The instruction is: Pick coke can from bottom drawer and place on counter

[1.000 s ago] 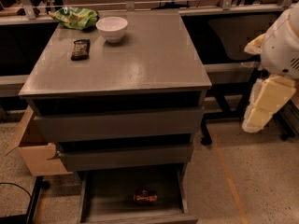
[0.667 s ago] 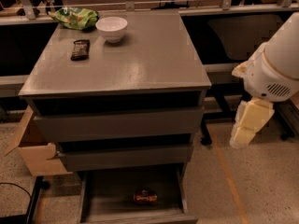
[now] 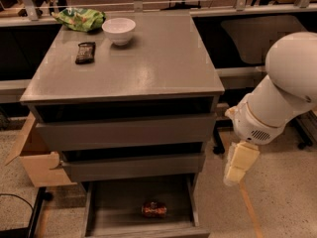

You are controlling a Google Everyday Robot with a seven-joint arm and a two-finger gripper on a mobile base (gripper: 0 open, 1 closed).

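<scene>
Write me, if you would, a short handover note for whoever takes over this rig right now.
Hand: hangs to the right of the cabinet, level with the lower drawers, well clear of the can.
Coke can: lying on its side on the floor of the bottom drawer, which is pulled open.
Counter: holds a snack bar, a white bowl and a green bag near the back left.
Done: drawer open.
Left: reach in, grasp the can, lift it, set it on the counter.
</scene>
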